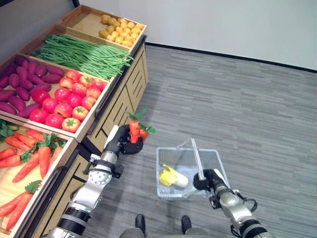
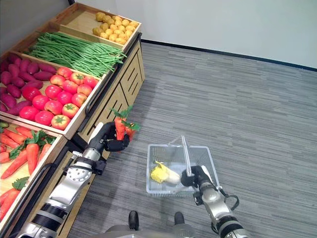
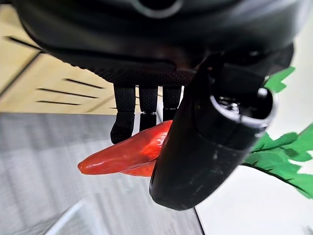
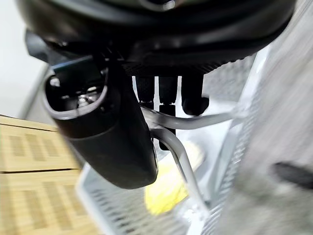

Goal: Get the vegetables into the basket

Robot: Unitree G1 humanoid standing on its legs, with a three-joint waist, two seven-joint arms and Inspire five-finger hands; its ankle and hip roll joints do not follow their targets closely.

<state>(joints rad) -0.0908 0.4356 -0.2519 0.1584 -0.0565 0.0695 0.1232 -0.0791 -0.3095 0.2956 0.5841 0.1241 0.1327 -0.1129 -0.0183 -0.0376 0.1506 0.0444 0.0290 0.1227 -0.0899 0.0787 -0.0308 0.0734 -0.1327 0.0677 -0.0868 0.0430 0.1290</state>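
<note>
We see orange-red carrots (image 1: 134, 130) with bright green tops in our black left hand (image 1: 120, 142), and our black right hand (image 1: 204, 179) on the clear, silvery handle (image 1: 196, 157) of a pale translucent mesh basket (image 1: 214, 157), a yellow vegetable (image 1: 170, 175) inside; the stand's (image 1: 130, 82) light wood trays show red tomatoes (image 1: 68, 98), purple sweet potatoes (image 1: 22, 82), green beans (image 1: 81, 55), yellow-tan potatoes (image 1: 118, 28) and more orange carrots (image 1: 30, 159), over grey striped floor (image 1: 233, 104) and white wall (image 1: 237, 25)
</note>
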